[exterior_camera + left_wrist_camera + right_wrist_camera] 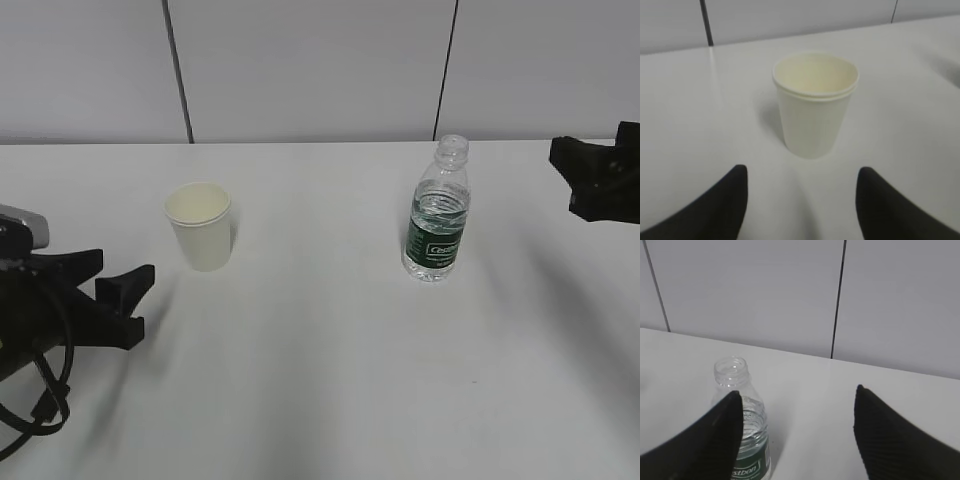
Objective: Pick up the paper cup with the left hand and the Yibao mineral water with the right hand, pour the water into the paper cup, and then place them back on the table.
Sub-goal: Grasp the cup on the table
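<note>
The white paper cup (201, 226) stands upright and empty on the white table (320, 380), left of centre. It also shows in the left wrist view (814, 103), just ahead of the gap between my open fingers. My left gripper (122, 300) is open and empty, low by the table, short of the cup. The capless Yibao mineral water bottle (437, 212) stands upright right of centre, with clear water up to its shoulder. In the right wrist view the bottle (747, 430) sits behind my left finger. My right gripper (580, 180) is open, empty, and apart from the bottle.
A grey panelled wall (320, 70) with dark seams runs behind the table's far edge. Black cables (40, 400) hang from the left arm at the lower left.
</note>
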